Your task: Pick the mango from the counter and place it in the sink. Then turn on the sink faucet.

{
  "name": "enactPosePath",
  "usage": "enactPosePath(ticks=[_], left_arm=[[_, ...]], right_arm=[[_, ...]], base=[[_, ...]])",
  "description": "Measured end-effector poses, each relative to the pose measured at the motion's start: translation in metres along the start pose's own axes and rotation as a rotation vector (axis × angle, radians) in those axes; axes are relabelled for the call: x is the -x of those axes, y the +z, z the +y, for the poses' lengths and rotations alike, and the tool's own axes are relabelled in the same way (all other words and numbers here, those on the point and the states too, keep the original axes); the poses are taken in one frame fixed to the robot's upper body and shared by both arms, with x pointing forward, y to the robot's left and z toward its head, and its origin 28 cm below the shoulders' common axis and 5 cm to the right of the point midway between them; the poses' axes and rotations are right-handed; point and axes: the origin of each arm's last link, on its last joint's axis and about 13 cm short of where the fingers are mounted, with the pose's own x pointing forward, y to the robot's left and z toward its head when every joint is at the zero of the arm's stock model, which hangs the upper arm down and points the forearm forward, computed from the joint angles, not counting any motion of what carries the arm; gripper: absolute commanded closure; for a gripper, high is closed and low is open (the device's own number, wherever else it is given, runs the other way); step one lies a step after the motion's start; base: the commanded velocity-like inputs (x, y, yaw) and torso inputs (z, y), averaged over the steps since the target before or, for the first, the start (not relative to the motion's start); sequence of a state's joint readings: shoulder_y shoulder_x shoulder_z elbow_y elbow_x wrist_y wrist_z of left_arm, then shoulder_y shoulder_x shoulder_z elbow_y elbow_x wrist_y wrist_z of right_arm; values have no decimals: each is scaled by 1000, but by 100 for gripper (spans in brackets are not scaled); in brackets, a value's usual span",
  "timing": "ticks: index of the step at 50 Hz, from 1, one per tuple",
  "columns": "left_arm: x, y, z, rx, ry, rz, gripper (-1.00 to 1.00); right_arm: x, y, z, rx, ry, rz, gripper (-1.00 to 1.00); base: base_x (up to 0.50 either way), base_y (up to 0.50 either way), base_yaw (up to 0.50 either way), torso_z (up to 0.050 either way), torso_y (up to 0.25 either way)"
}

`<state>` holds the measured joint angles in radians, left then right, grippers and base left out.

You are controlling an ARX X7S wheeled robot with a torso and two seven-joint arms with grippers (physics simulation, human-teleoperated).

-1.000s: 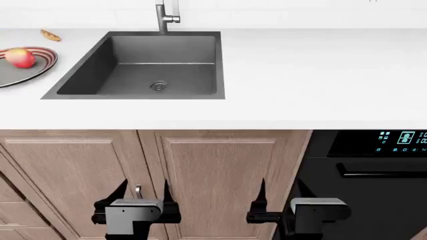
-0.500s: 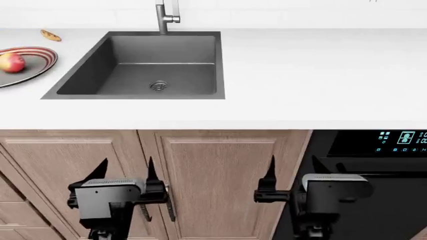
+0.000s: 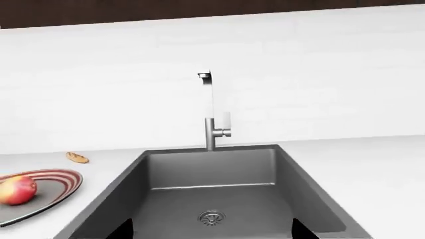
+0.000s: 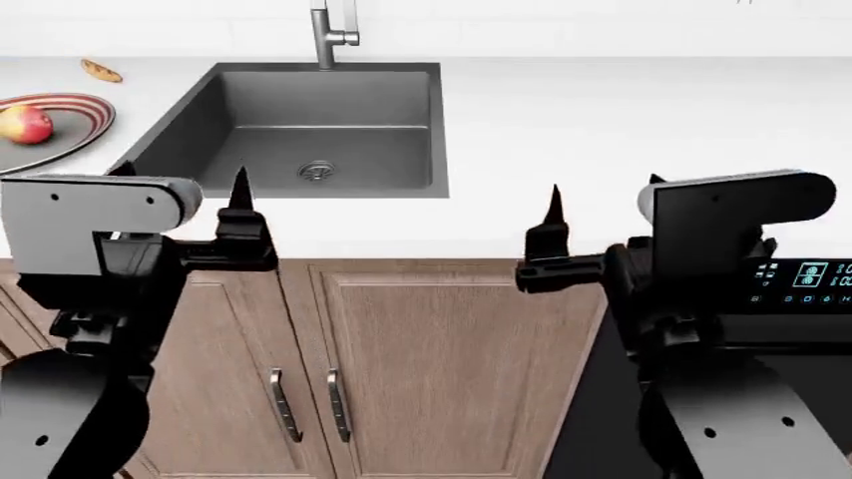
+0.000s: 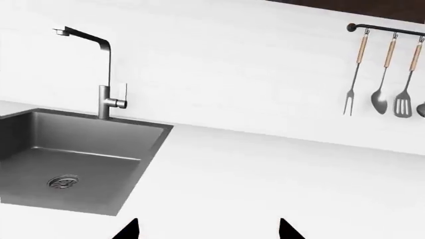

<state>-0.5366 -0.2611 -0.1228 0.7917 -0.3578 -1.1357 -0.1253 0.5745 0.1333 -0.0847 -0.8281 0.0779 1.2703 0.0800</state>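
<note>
No words, brands or numbers can be read anywhere. The only signs are small glowing cyan marks on the dark oven panel (image 4: 803, 276), low beside the right gripper (image 4: 600, 225) in the head view; they look like symbols and perhaps digits, but are too small and partly hidden.

Plate (image 4: 80, 125): red-and-white striped rim, grey centre, at far left, cut by the frame edge.
Bread piece (image 4: 100, 71): small, brown, elongated, lying behind the plate near the wall.
Cabinet doors (image 4: 440, 369): light wood, two vertical metal handles (image 4: 303, 404) side by side.
Oven (image 4: 799, 284): black, lit blue display, right of the cabinets.
Utensil rail (image 5: 385, 29): dark bar on the white wall; fork (image 5: 355, 74), ladle (image 5: 379, 74) and slotted turner (image 5: 403, 77) hang from it.
</note>
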Motion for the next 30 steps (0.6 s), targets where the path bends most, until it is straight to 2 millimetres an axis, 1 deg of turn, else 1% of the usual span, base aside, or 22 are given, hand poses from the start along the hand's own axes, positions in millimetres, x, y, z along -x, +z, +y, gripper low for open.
enactPosePath(ticks=[6, 11, 16, 22, 30], left_arm=[[-22, 24, 5, -9, 0, -15, -100], [-37, 40, 8, 9, -4, -25, -100], [-47, 53, 10, 23, -5, -31, -100], [-57, 63, 12, 34, -7, -35, -100], [-70, 68, 16, 41, 8, -31, -100]], right_arm=[[-20, 21, -6, -1, 13, -6, -100], [-34, 36, -10, -4, 23, -13, -100], [-43, 49, -13, -2, 29, -22, -100], [-52, 59, -16, -1, 35, -26, -100], [-62, 64, -18, -8, 44, -19, -100]], base=[[0, 0, 0, 0, 0], [0, 0, 0, 48, 0], [0, 0, 0, 50, 0], [0, 0, 0, 50, 0], [0, 0, 0, 50, 0]])
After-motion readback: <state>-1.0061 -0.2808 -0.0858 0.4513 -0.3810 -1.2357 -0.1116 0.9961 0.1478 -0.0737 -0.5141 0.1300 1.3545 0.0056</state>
